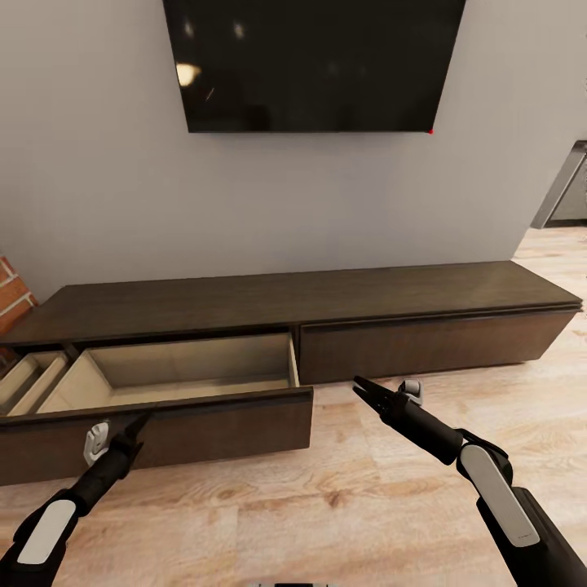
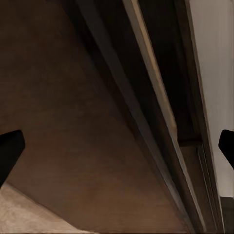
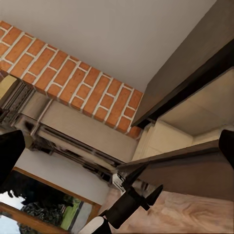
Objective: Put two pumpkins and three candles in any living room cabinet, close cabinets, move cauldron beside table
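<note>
The cabinet [image 1: 310, 297] is a long, low dark brown unit against the wall. Its left drawer [image 1: 187, 371] is pulled out, and its pale wood inside holds nothing. The compartments at the far left are part of the same drawer, while the right front [image 1: 424, 346] is shut. My left gripper [image 1: 137, 424] is open just before the pulled-out drawer's dark front [image 2: 73, 122]. My right gripper [image 1: 363, 387] is open and empty, hovering over the floor near that drawer's right corner. The right wrist view catches the left gripper [image 3: 136, 195] by the drawer front. Pumpkins, candles and cauldron are out of view.
A black TV [image 1: 314, 61] hangs on the wall above the cabinet. Red brick [image 1: 12, 293] and the fireplace surround [image 3: 58, 131] stand to the cabinet's left. Light wood floor [image 1: 326, 505] lies in front, and a doorway [image 1: 567, 187] opens at the far right.
</note>
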{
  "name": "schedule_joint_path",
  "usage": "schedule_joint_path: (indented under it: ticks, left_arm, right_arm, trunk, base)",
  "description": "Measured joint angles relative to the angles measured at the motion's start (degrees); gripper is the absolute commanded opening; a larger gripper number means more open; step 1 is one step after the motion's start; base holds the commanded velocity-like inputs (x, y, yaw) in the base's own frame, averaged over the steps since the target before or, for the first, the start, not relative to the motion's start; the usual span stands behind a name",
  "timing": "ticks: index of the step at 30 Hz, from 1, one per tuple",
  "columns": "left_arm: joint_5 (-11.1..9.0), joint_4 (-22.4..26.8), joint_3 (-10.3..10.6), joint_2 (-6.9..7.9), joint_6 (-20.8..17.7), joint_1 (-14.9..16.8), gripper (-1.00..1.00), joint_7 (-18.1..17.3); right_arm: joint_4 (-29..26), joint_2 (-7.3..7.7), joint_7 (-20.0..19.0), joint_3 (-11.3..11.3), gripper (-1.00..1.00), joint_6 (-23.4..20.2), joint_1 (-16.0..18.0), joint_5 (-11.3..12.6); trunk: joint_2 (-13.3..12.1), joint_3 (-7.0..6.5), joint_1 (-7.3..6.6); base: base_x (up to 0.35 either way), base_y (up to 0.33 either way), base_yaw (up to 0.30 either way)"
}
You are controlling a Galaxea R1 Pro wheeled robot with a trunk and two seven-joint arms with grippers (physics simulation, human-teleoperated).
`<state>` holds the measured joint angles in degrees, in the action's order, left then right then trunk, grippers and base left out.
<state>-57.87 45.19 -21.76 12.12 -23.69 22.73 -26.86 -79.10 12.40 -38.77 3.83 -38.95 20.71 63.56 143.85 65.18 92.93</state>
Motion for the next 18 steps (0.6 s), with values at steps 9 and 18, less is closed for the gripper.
schedule_joint_path:
  ticks: [9, 18]
  left_arm:
    - [-0.1, 0.0, 0.1, -0.06, -0.2, -0.1, 1.0, -0.1]
    - [-0.2, 4.9, 0.5, 0.37, -7.5, -0.5, 1.0, -0.2]
  right_arm:
    - [0.1, 0.29, 0.0, 0.0, 1.0, -0.1, 0.0, 0.1]
    - [1.2, 0.31, 0.1, -0.2, 1.0, -0.1, 0.0, 0.1]
  trunk:
    - [0.0, 0.0, -0.03]
    - [0.0, 0.0, -0.03]
  base:
    - [-0.158, 0.0, 0.0]
    - [-0.006, 0.0, 0.0]
